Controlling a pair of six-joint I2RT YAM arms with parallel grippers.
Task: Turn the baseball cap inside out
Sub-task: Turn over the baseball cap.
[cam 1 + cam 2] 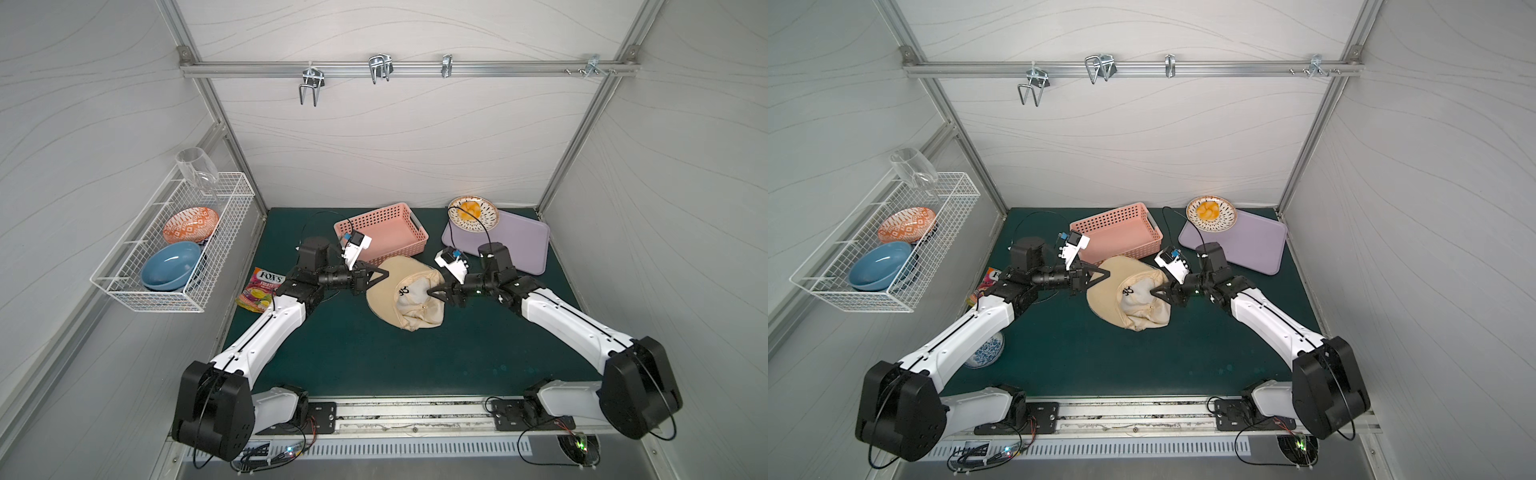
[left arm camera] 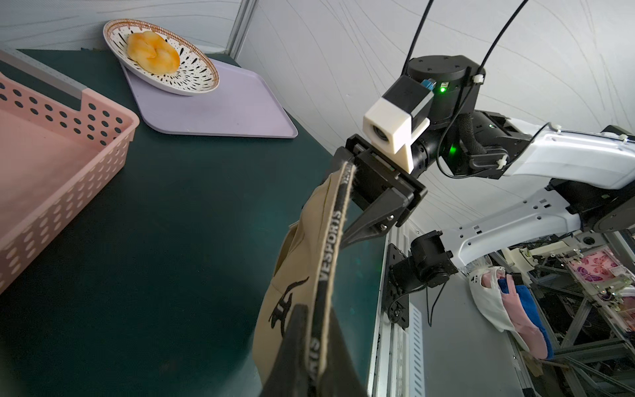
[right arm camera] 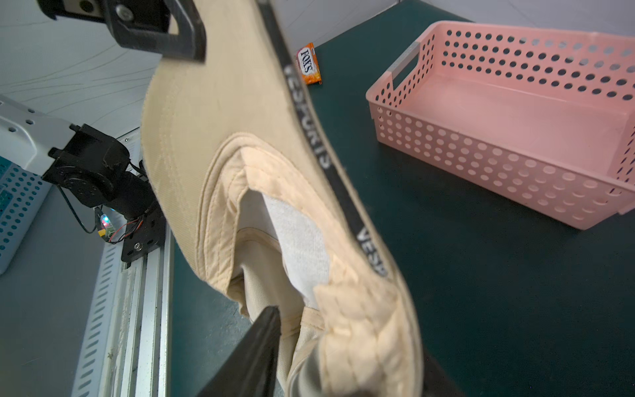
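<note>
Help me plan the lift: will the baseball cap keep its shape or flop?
Brim probably stiff: it holds its curve, pinched at the edge by the left gripper. Crown likely floppy: it lies crumpled, lining showing.

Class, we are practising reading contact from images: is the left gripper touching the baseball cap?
Touching. The left wrist view shows the left gripper shut on the black-taped brim edge of the baseball cap; the right wrist view shows the same pinch.

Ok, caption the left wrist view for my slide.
Left pincer clamps the baseball cap by its brim; right pincer stands open opposite.
</note>
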